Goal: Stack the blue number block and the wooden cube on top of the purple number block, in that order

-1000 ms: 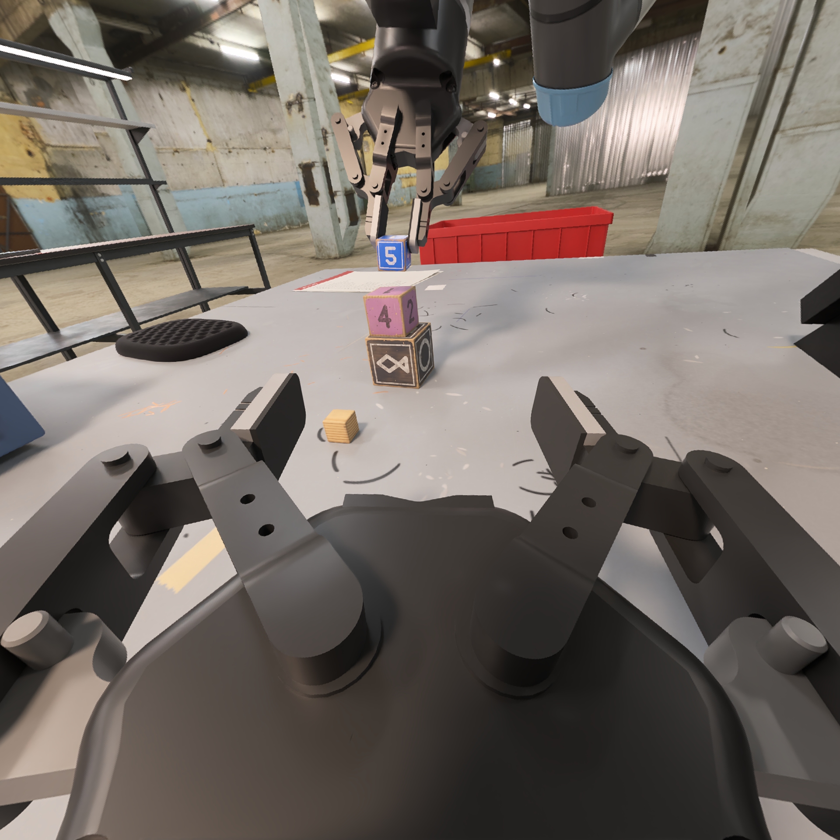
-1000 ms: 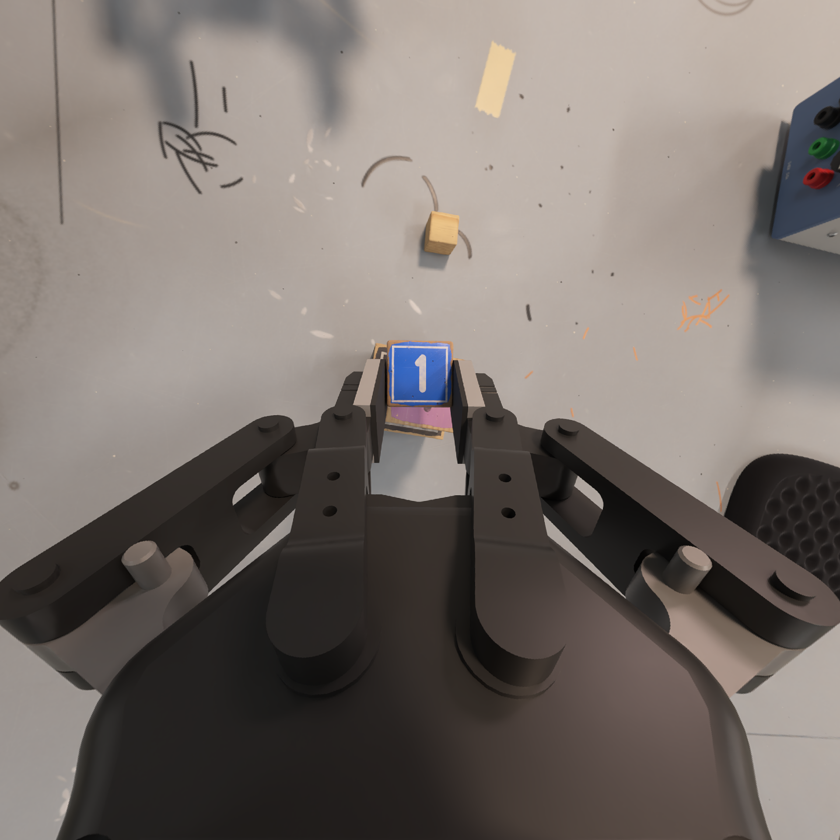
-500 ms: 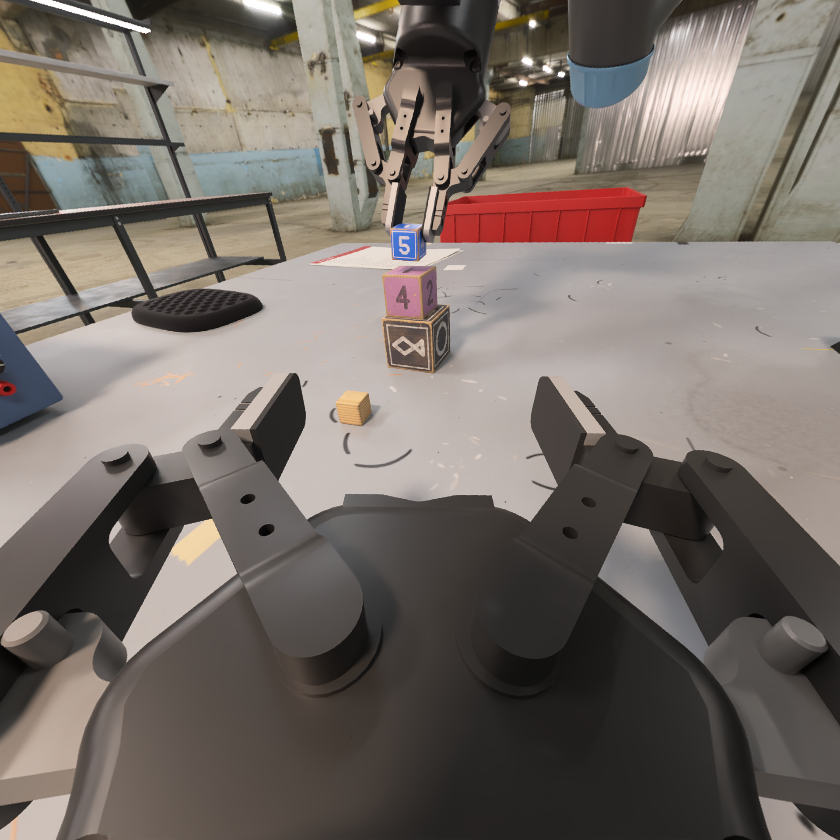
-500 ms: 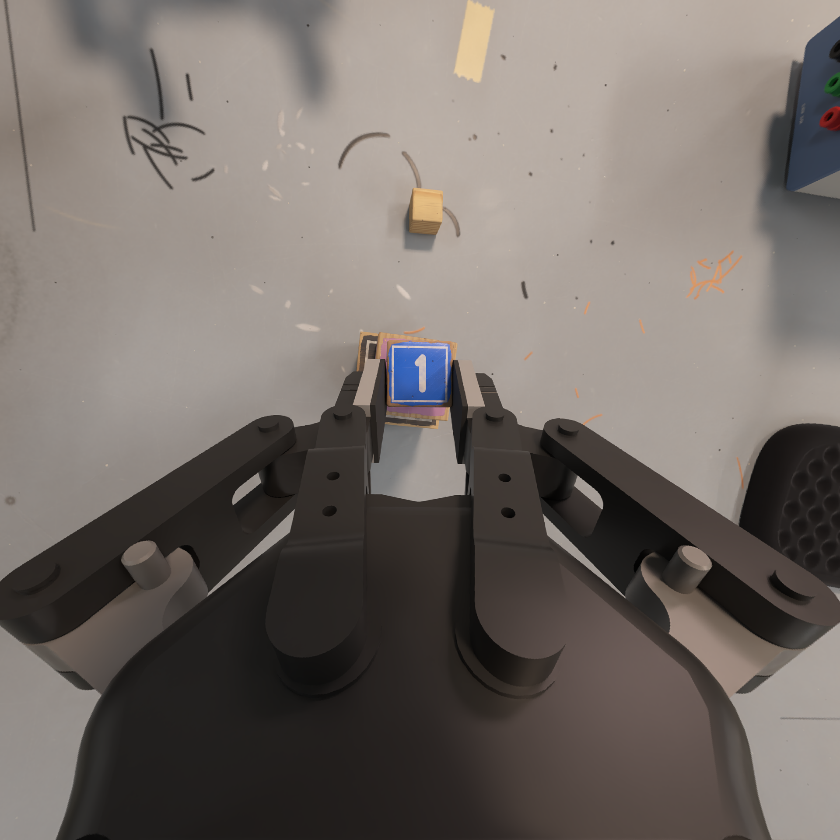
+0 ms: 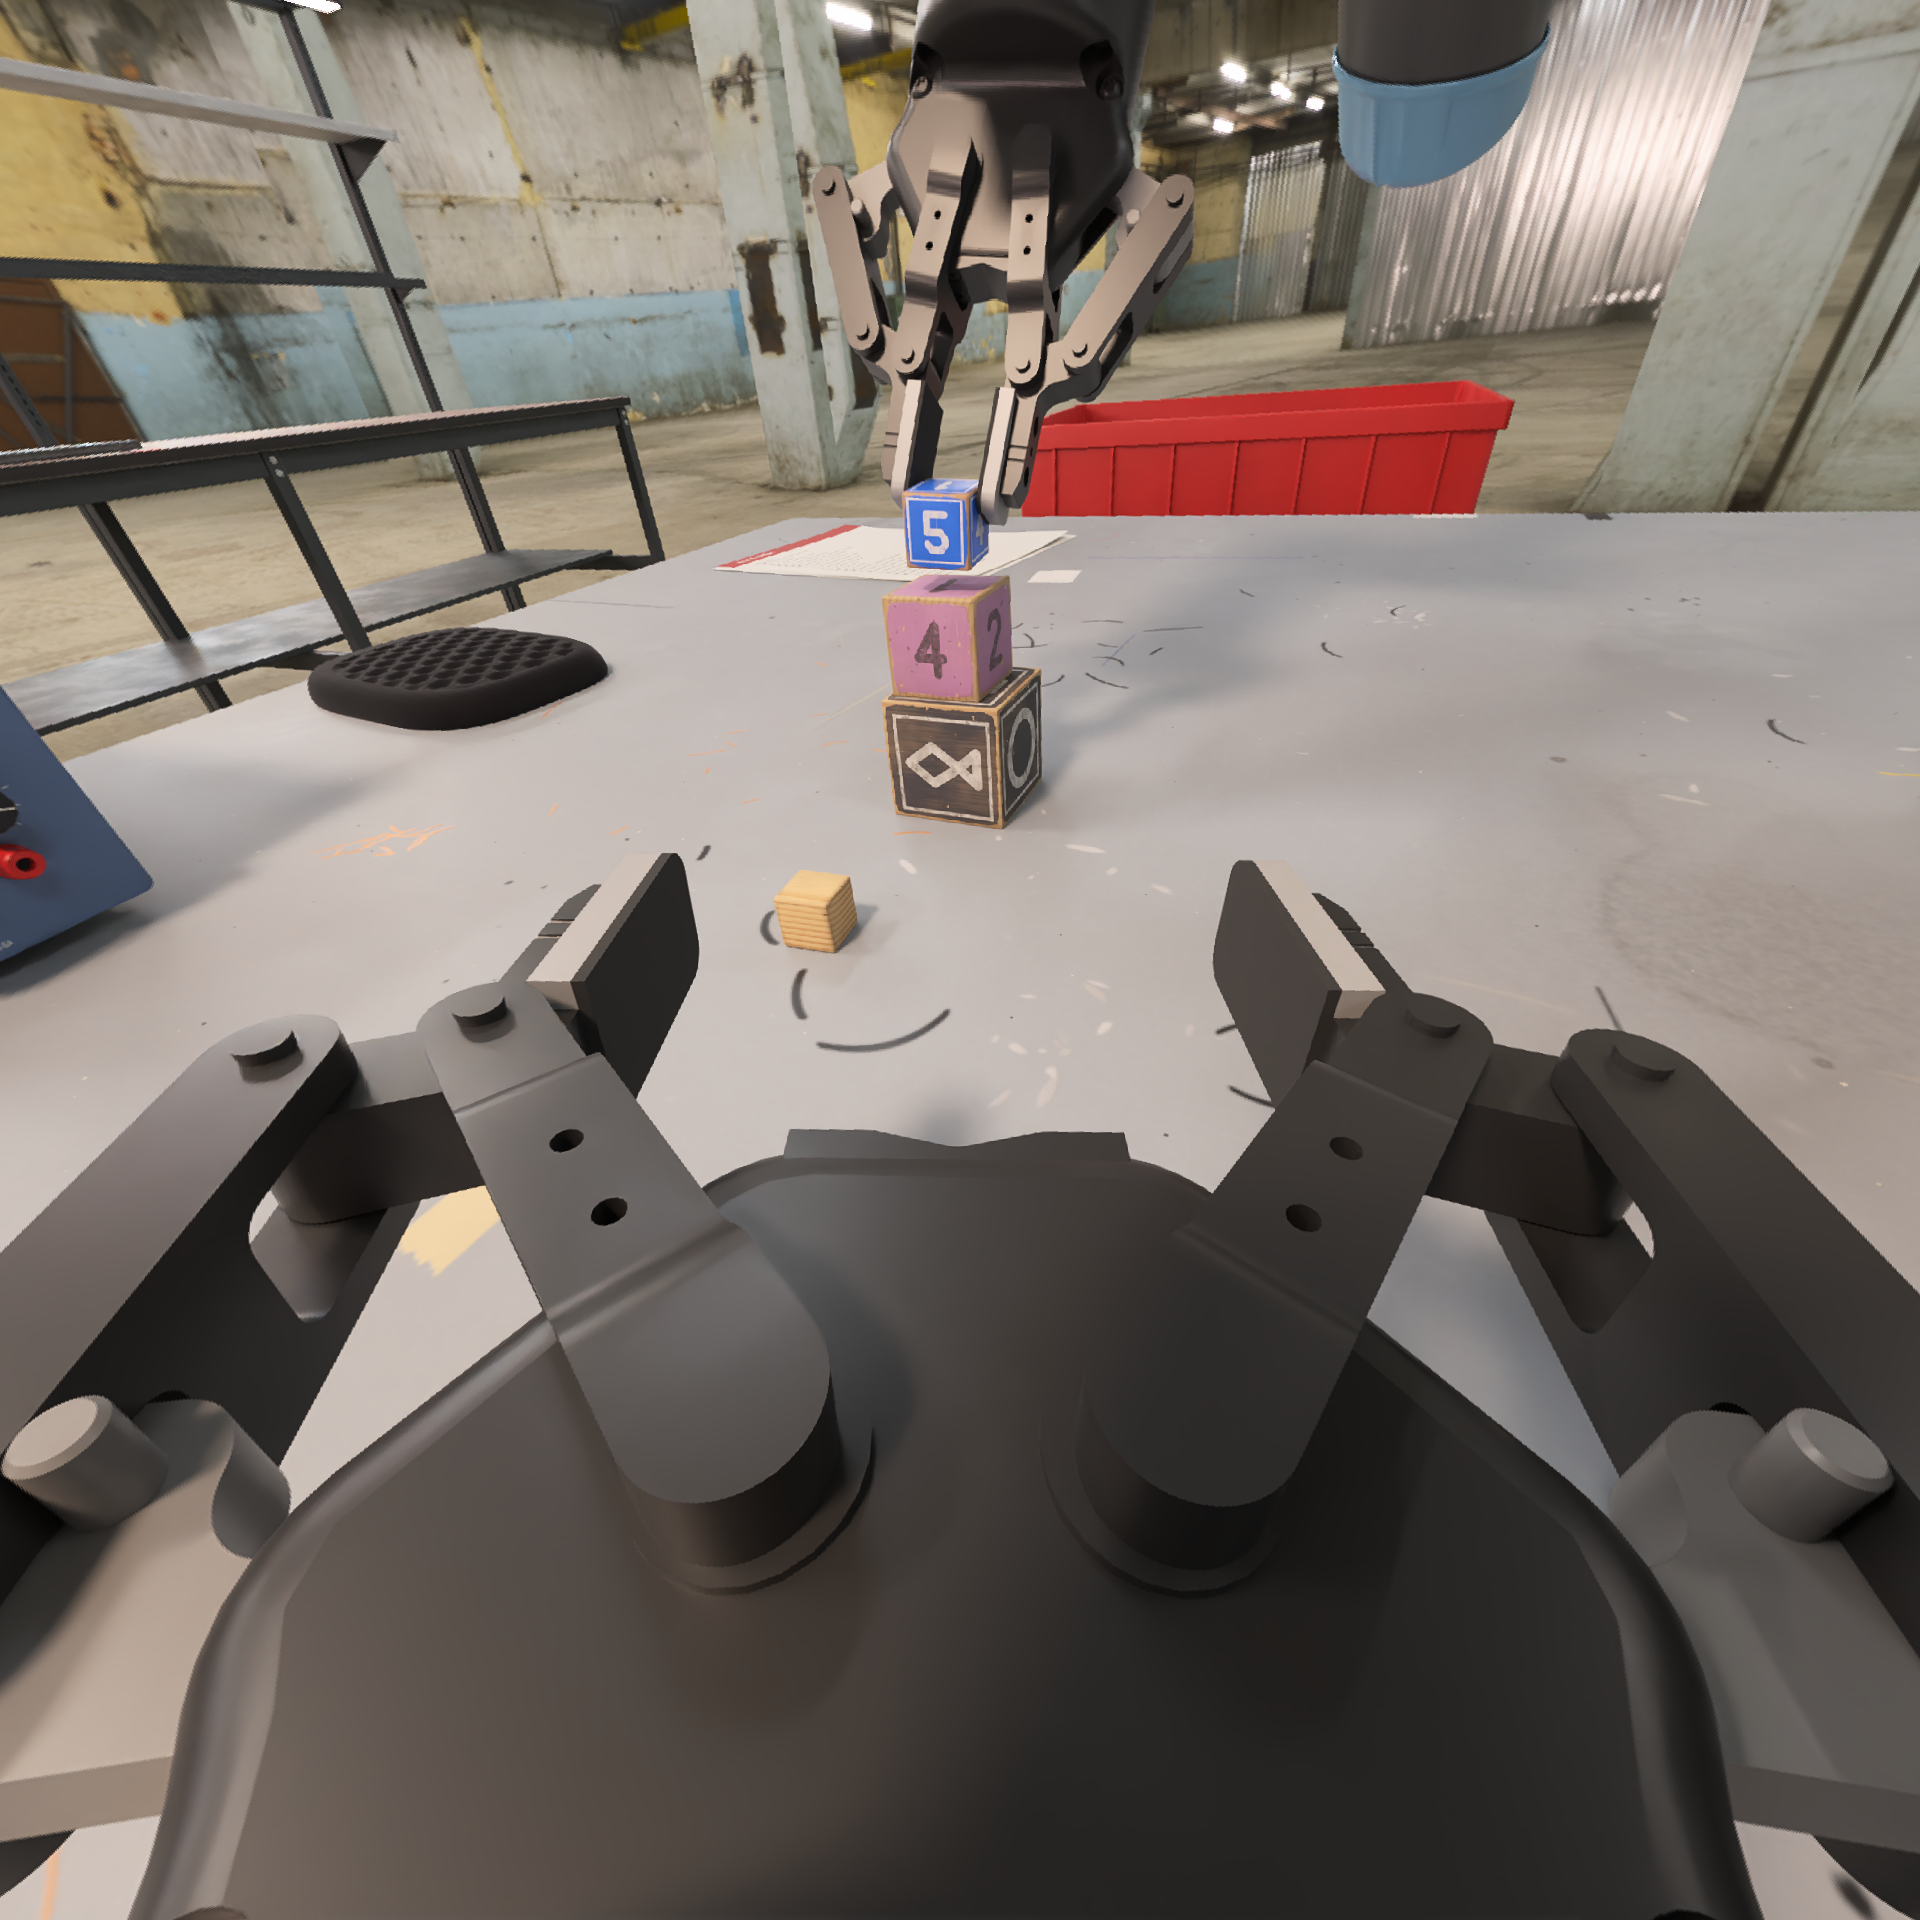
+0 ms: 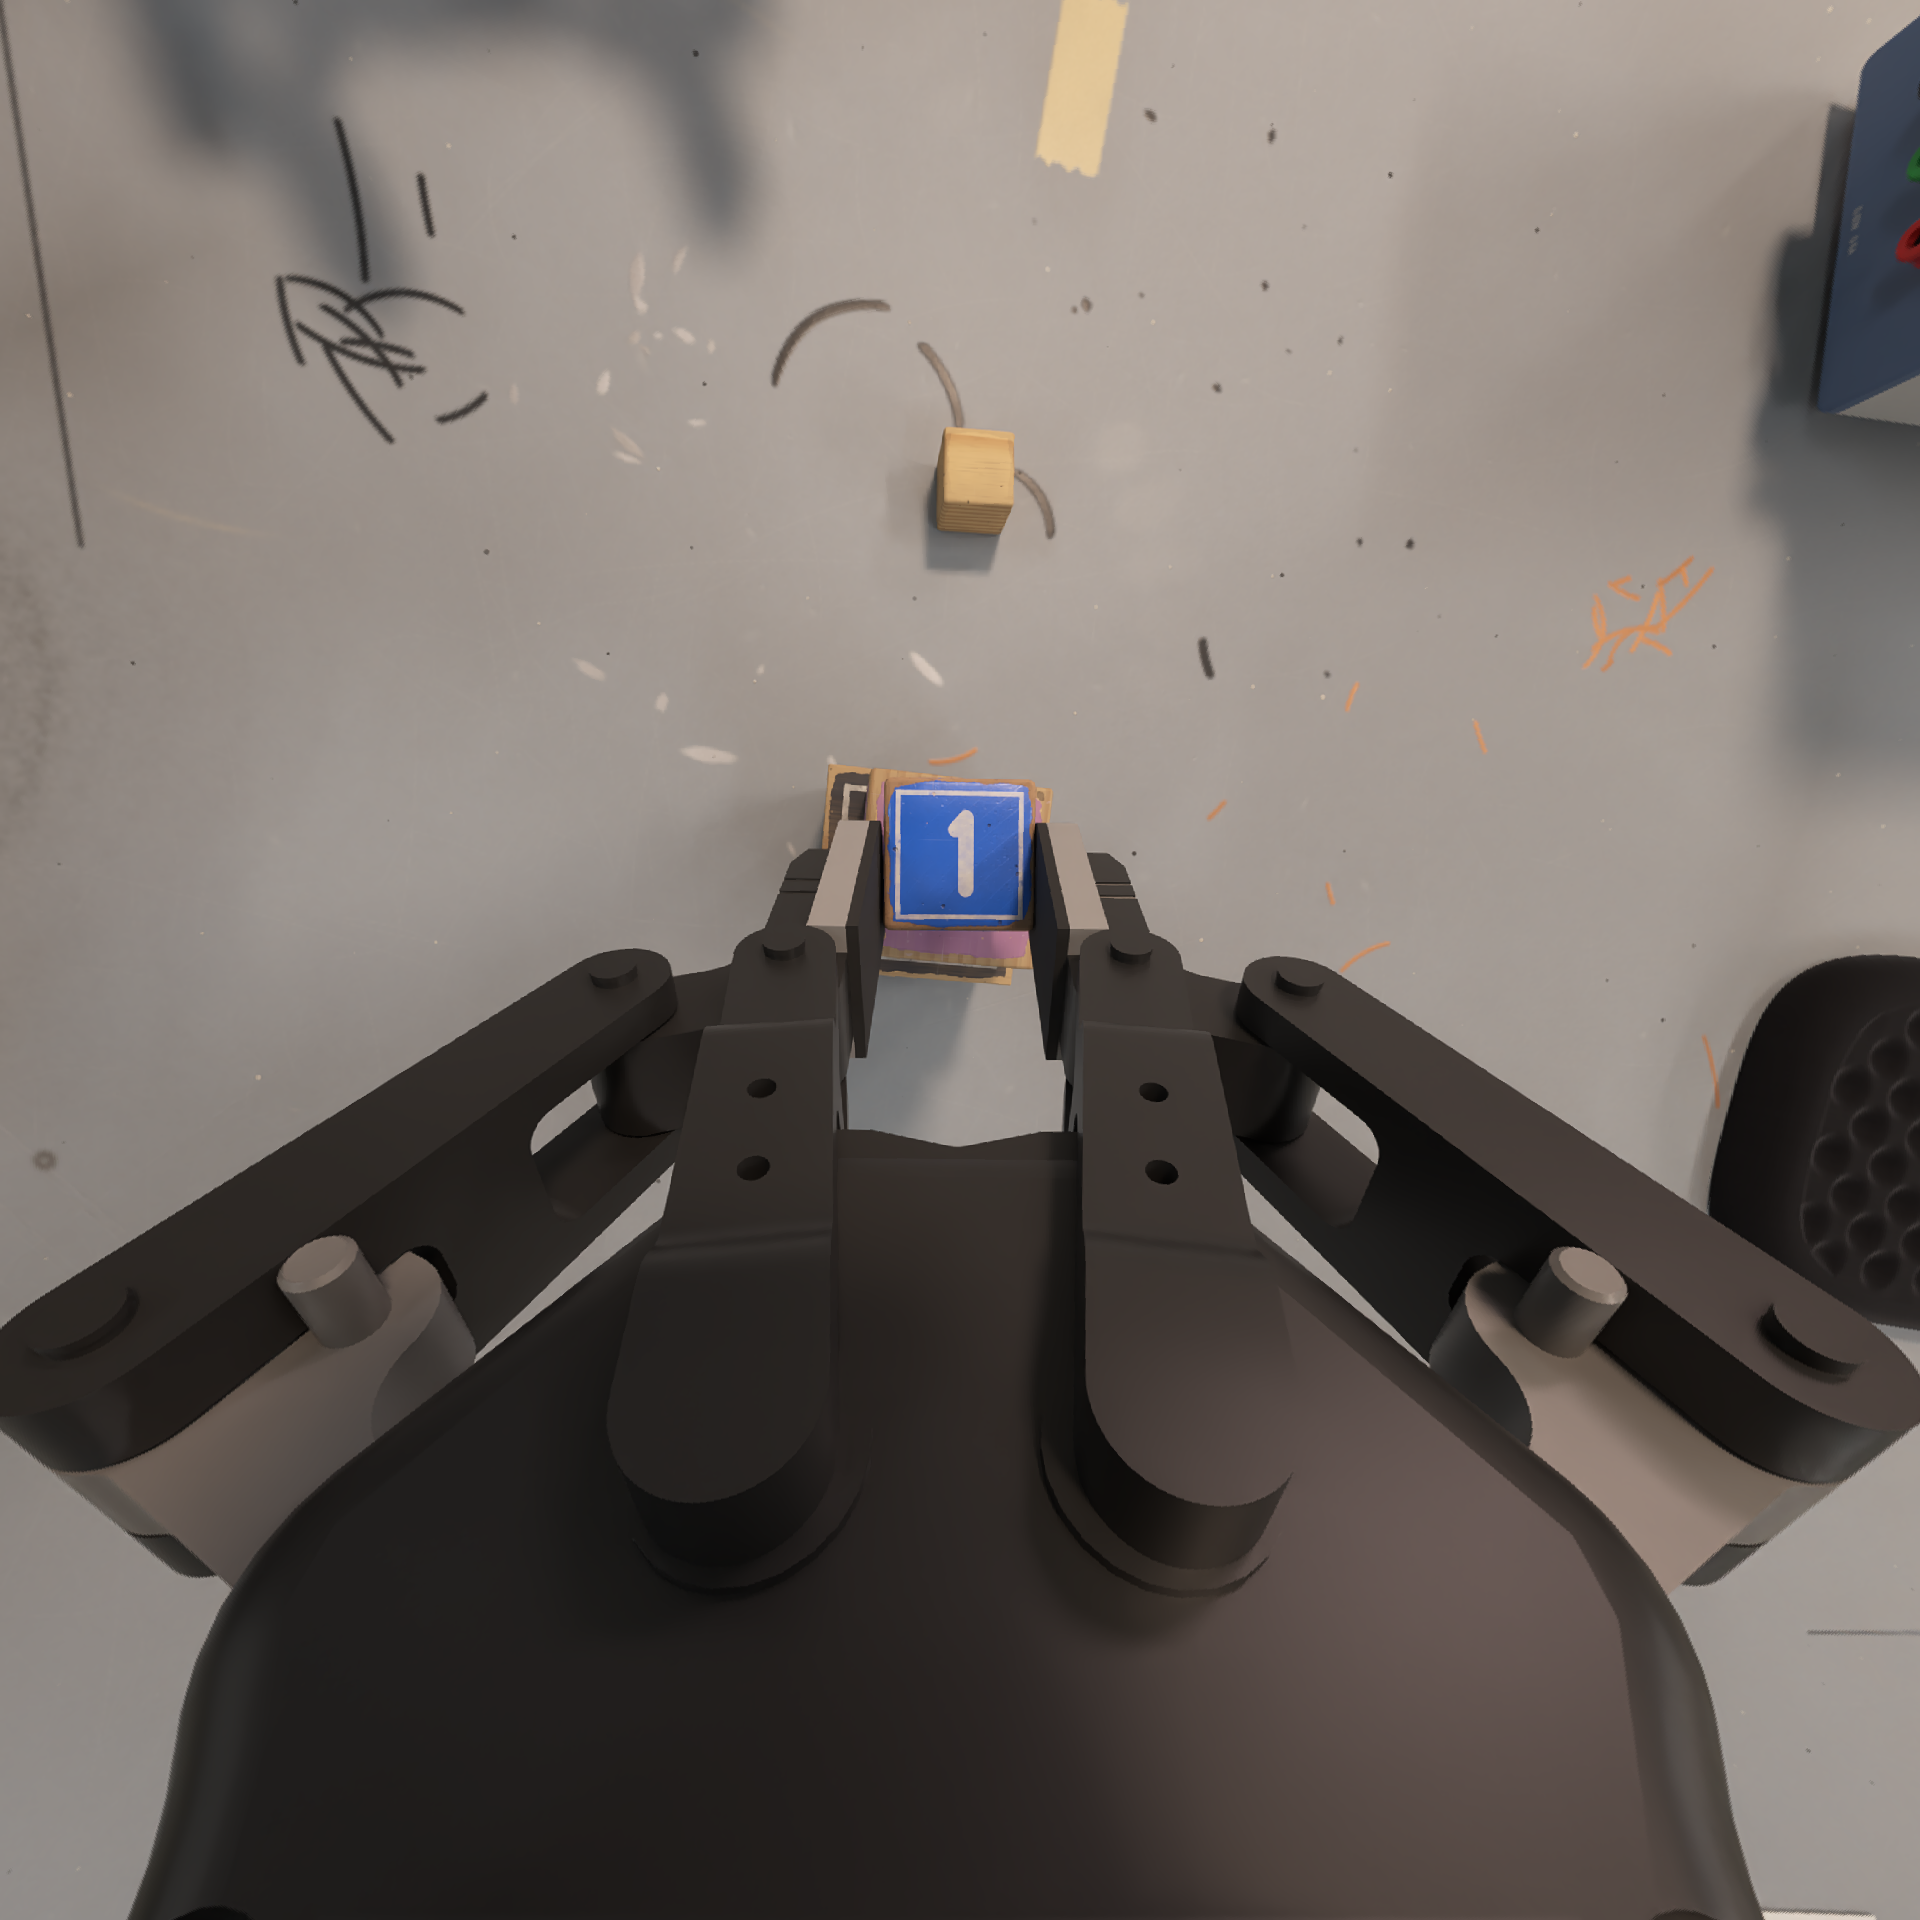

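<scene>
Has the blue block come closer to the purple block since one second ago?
Yes. The blue block has come down toward the purple block; a small gap remains.

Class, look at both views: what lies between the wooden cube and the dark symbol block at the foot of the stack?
Only bare table, as both views show, between wooden cube and dark symbol block.

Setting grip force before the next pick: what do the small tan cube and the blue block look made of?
The wooden cube looks like bare, unfinished wood: pale tan with parallel grain lines on its side. The blue number block seems to be painted wood: glossy blue faces, worn tan edges showing in the right wrist view.
</scene>
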